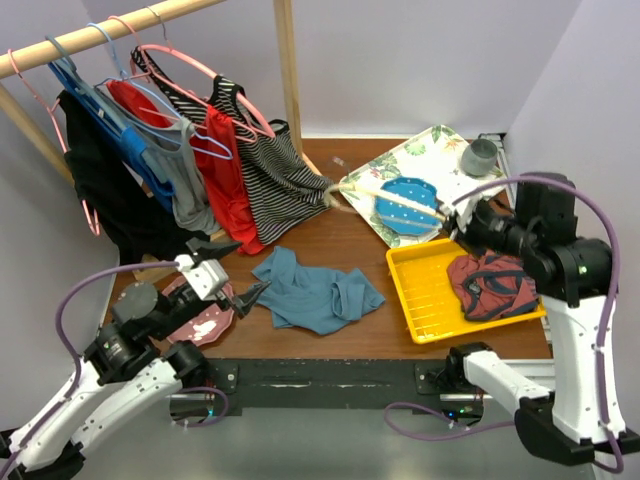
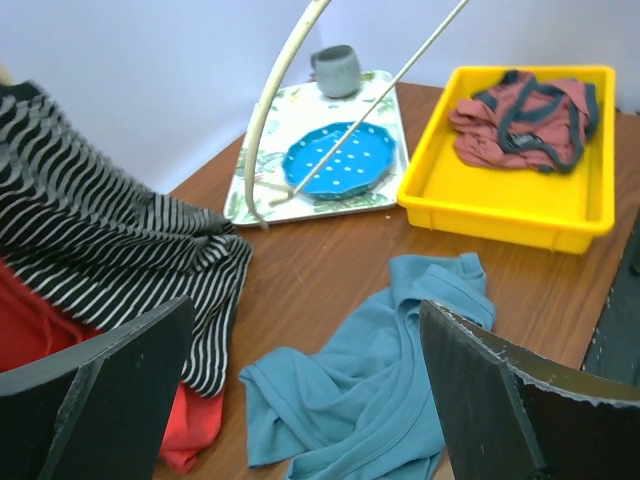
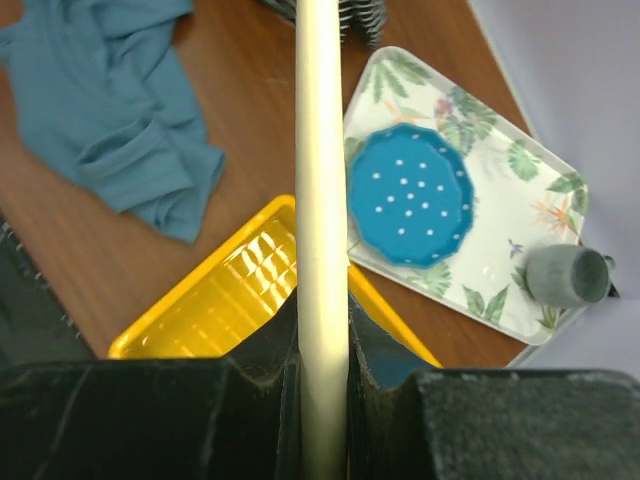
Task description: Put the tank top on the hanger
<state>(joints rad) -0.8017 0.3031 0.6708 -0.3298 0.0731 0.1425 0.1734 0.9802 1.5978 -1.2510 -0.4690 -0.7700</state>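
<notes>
The teal-blue tank top (image 1: 315, 292) lies crumpled on the brown table at front centre; it also shows in the left wrist view (image 2: 380, 385) and in the right wrist view (image 3: 110, 100). My left gripper (image 1: 235, 272) is open and empty, just left of the tank top, its jaws wide apart (image 2: 305, 305). My right gripper (image 1: 460, 225) is shut on the cream hanger (image 1: 400, 197), which it holds above the floral tray. The hanger's arm runs straight up between the jaws (image 3: 322, 150). Its curved arm and thin bar show in the left wrist view (image 2: 275, 100).
A yellow tray (image 1: 420, 290) at front right holds a dark red garment (image 1: 490, 285). Behind it a floral tray (image 1: 420, 150) bears a blue dotted plate (image 1: 405, 210) and a grey cup (image 1: 480, 157). A wooden rail (image 1: 100, 35) at back left carries several hung garments, including a striped one (image 1: 270, 170).
</notes>
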